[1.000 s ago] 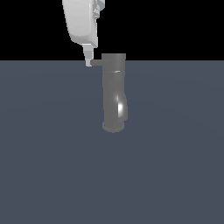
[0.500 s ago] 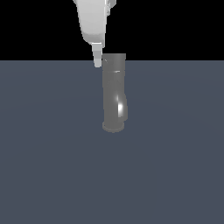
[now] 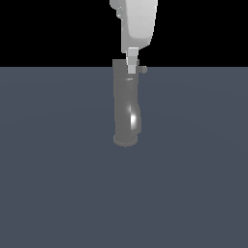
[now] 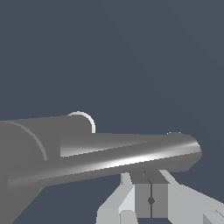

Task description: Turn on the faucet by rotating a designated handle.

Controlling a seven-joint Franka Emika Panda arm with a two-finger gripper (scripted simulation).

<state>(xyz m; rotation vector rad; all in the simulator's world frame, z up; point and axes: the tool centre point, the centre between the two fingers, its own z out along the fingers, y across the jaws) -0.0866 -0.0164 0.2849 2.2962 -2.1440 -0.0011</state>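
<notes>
The faucet (image 3: pixel 126 111) is an upright dull-grey column with a round base and a bright glint low down. In the exterior view only a short grey stub of the handle (image 3: pixel 143 70) shows at the right of the faucet's top. In the wrist view the handle (image 4: pixel 131 157) is a long grey bar sticking out from the faucet (image 4: pixel 24 153). My white gripper (image 3: pixel 131 67) hangs down from above, its tip in front of the faucet's top. In the wrist view the gripper (image 4: pixel 151 194) has its pads pressed together, right beside the handle near its free end, with nothing between them.
The faucet stands on a flat dark blue-grey floor (image 3: pixel 58 184) that fills the lower part of the exterior view. Above it the background is black. No other objects show.
My gripper has moved toward the exterior view's right, from beside the faucet's top to in front of it. A grey stub of the handle now shows at the top's right.
</notes>
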